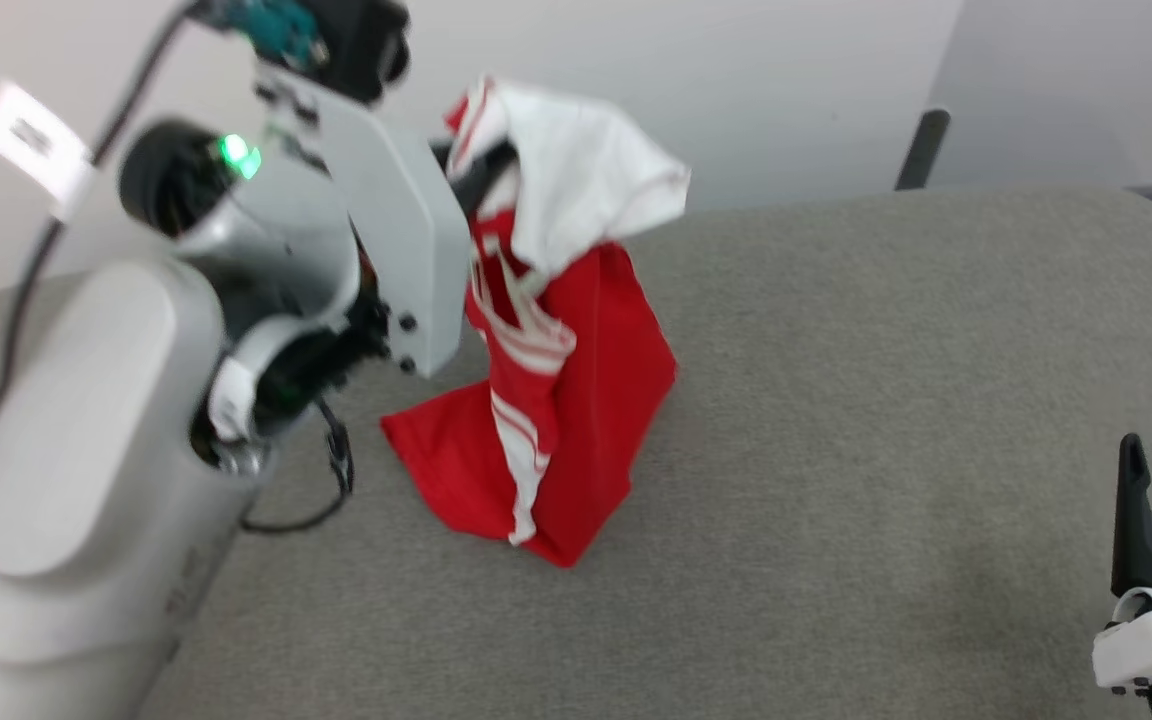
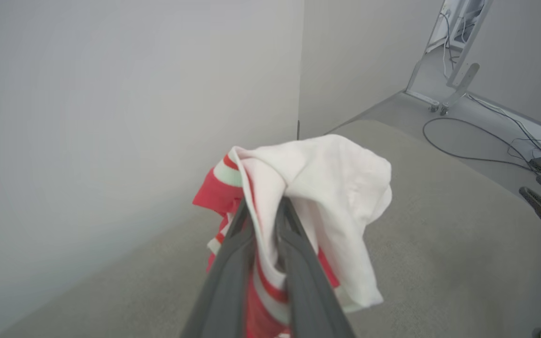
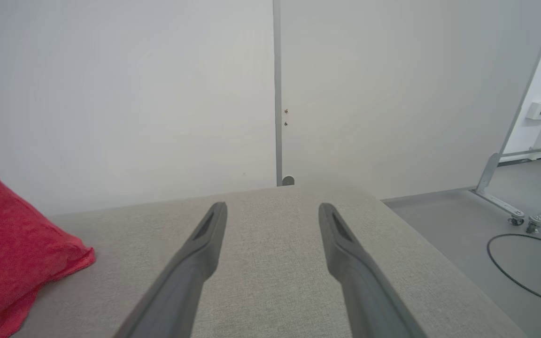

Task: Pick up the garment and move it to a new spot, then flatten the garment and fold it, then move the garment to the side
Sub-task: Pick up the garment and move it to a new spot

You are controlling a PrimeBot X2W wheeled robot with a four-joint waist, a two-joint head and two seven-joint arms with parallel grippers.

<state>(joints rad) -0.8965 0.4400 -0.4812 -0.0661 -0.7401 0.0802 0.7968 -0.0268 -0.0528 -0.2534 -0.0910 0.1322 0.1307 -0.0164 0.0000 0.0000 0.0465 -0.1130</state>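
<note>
Item: the garment (image 1: 556, 400), red with a white sleeve and striped trim. It hangs bunched from the left tool, with its lower hem resting on the grey bench (image 1: 886, 400), toward the bench's left half.
Left tool (image 2: 263, 206): raised above the bench, fingers pressed close and pinching a fold of white sleeve and striped trim.
Right tool (image 3: 273, 211): fingers spread wide, holding nothing, low over the bench and well apart from the cloth.
Hazard one: the pinch takes only a narrow bunch near the fingertips, so I judge it could slip free during the carry.
Hazard two: the trailing hem may drag and roll under itself, which would make flattening harder.
Obscured: no lettering can be made out among the folds. The pale left gripper housing blocks part of the cloth's left edge in the head view, which is also slightly blurred.
</note>
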